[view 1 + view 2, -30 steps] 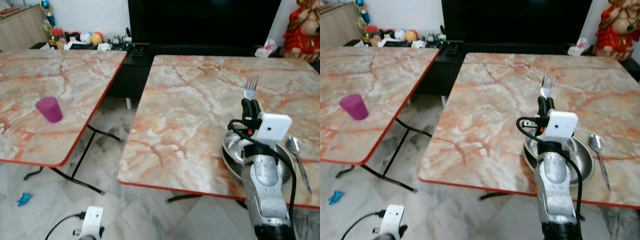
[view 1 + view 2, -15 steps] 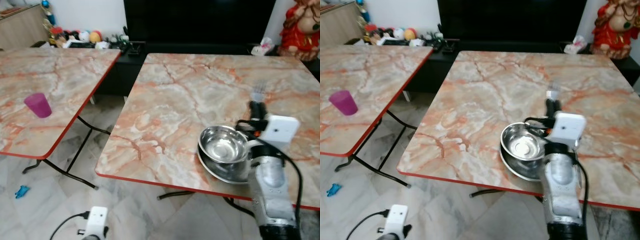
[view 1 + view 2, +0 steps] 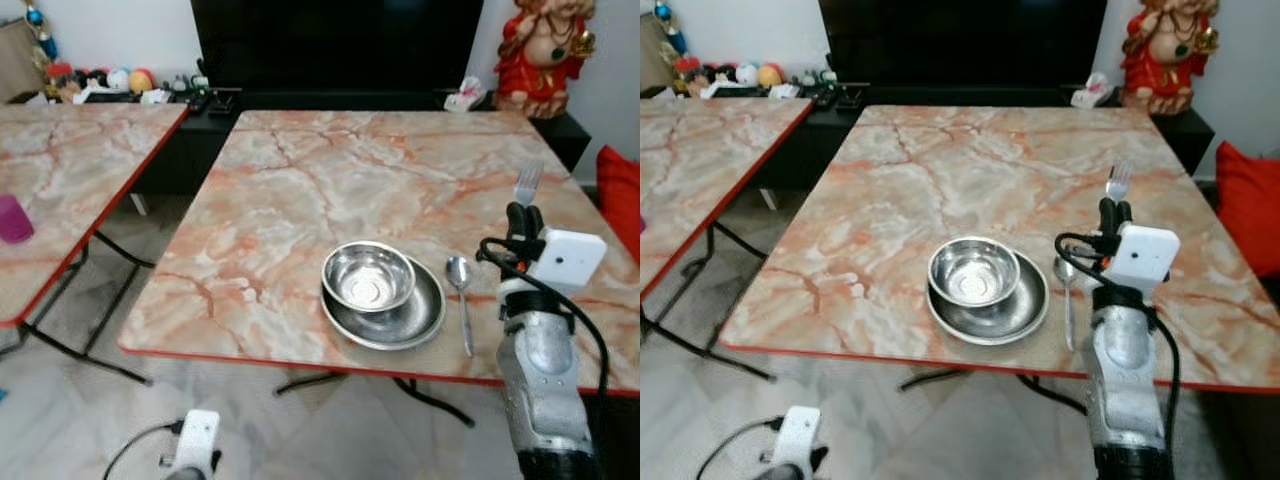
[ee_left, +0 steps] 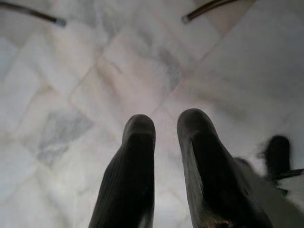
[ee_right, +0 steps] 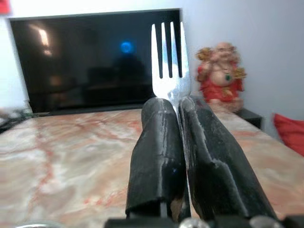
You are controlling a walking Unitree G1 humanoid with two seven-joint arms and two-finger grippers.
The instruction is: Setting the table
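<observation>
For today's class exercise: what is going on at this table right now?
The robot is setting a place. Its right gripper holds a fork nearly level over the marble table, to the right of a steel bowl stacked in a plate, with a spoon beside them. The left gripper hangs idle over the floor.

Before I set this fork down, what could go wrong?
The right gripper pinches the fork just behind its head, tines forward, so it may pivot or slip as you lower it. The spoon already lies just right of the plate and bowl; placing the fork there could knock it. The arm is near the table's right edge, so a dropped fork might fall off.
</observation>
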